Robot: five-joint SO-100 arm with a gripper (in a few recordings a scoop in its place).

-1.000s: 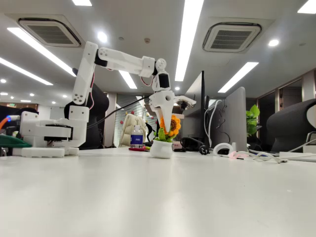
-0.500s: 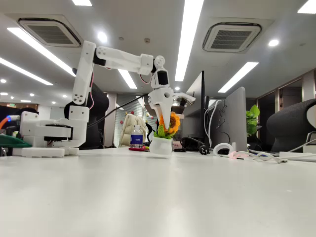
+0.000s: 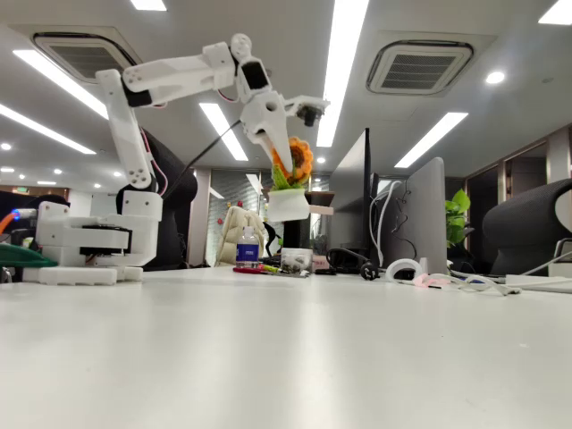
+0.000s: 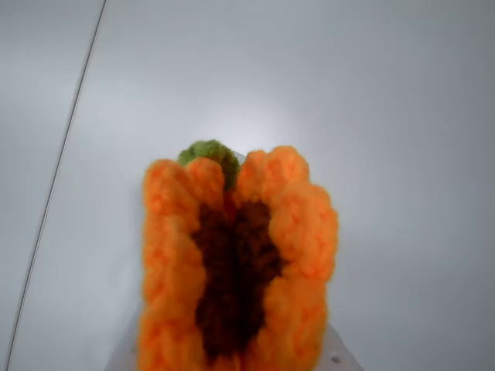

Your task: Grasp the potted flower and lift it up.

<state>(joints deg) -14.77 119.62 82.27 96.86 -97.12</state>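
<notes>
We see the white claw (image 3: 279, 165) clamped on the fuzzy crocheted potted flower (image 3: 290, 183), its rounded white pot hanging above the glossy tabletop (image 3: 286, 349).

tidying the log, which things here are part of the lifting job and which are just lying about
Part of the job:
- potted flower, held in the air above the table
- gripper, shut on it

Just lying about:
- water bottle
- monitors
- green plant
- headphones
</notes>
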